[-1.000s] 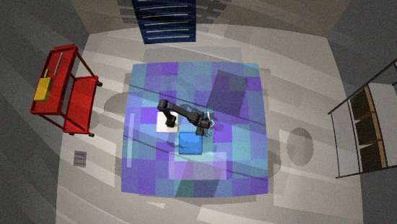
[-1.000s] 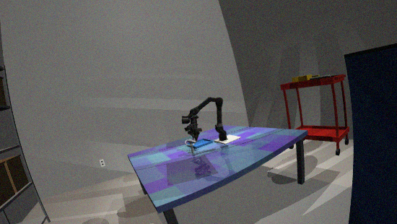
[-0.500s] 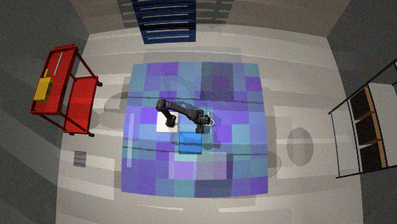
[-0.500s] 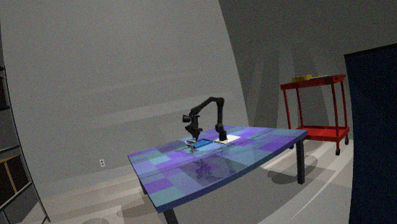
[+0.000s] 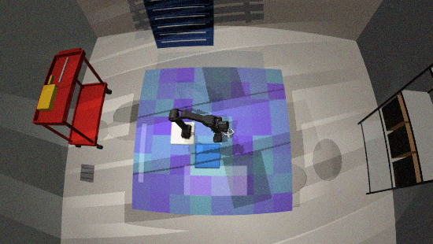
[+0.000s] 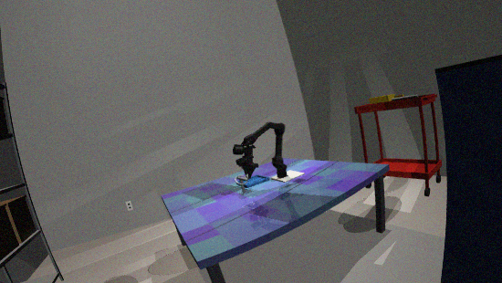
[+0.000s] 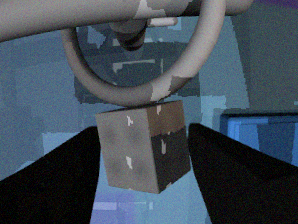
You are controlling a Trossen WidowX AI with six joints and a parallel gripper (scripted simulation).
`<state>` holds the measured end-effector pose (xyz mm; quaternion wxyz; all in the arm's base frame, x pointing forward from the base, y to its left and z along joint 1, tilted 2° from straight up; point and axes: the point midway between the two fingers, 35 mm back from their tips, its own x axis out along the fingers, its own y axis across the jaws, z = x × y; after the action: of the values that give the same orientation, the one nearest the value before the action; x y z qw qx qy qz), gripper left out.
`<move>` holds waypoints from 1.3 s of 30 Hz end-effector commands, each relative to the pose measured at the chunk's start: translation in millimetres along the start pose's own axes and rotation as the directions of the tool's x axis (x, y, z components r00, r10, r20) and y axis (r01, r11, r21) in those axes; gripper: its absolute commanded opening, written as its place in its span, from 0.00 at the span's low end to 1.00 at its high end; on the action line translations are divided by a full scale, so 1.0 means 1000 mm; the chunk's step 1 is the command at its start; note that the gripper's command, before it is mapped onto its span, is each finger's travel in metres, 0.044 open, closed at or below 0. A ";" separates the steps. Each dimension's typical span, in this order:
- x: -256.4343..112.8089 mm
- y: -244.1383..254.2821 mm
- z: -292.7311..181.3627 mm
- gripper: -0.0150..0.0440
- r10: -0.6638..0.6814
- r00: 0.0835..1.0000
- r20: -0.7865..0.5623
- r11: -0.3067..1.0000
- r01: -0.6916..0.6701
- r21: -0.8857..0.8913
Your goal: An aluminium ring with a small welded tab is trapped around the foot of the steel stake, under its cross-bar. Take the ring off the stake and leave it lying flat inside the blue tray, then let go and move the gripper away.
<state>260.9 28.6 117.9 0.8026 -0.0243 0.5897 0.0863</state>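
Aluminium ring (image 5: 228, 136) (image 6: 237, 182) (image 7: 127, 96), just beyond the fingertips of the pincer (image 5: 227, 133) (image 6: 249, 177) (image 7: 144, 135), which is partly open and clamped on the ring's welded tab (image 7: 142, 147). The blue tray (image 5: 207, 156) (image 6: 256, 182) (image 7: 260, 137) lies to one side of the pincer, near it.

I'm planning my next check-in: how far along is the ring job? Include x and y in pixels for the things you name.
Looks done: the gripper's jaws (image 5: 225, 130) (image 6: 249, 176) are closed on the small grey block-shaped tab (image 7: 127, 150).
In hand: freeing the pale aluminium ring (image 5: 233, 134) (image 6: 238, 182) (image 7: 125, 95); whether it has cleared the steel stake (image 7: 131, 36), I can't tell.
Left: the ring is outside the blue rectangular tray (image 5: 209, 160) (image 6: 256, 182) (image 7: 242, 135), so laying it flat there, release and withdrawal remain.
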 end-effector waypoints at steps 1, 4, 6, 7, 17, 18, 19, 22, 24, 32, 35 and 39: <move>0.000 0.005 0.000 0.25 -0.032 0.999 0.006 0.999 0.032 -0.007; 0.001 0.009 -0.001 0.25 -0.058 0.998 0.008 0.998 0.058 -0.014; 0.002 0.011 -0.001 0.25 -0.069 0.998 0.010 0.997 0.069 -0.017; 0.002 0.012 -0.001 0.25 -0.073 0.997 0.010 0.997 0.073 -0.018; 0.004 0.025 -0.003 0.25 -0.154 0.988 0.018 0.987 0.155 -0.040; 0.004 0.026 -0.003 0.25 -0.161 0.987 0.019 0.986 0.161 -0.042; 0.005 0.027 -0.003 0.25 -0.168 0.986 0.020 0.985 0.169 -0.044; 0.006 0.031 -0.004 0.25 -0.192 0.981 0.023 0.980 0.193 -0.051; 0.006 0.033 -0.005 0.25 -0.207 0.978 0.032 0.977 0.208 -0.055; 0.005 0.041 -0.005 0.25 -0.232 0.971 0.049 0.970 0.235 -0.061; 0.004 0.044 -0.005 0.25 -0.232 0.971 0.049 0.970 0.235 -0.061; 0.002 0.046 -0.005 0.25 -0.232 0.971 0.049 0.970 0.235 -0.061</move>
<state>248.6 71.7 114.3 0.8160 -0.1187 0.5655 0.0144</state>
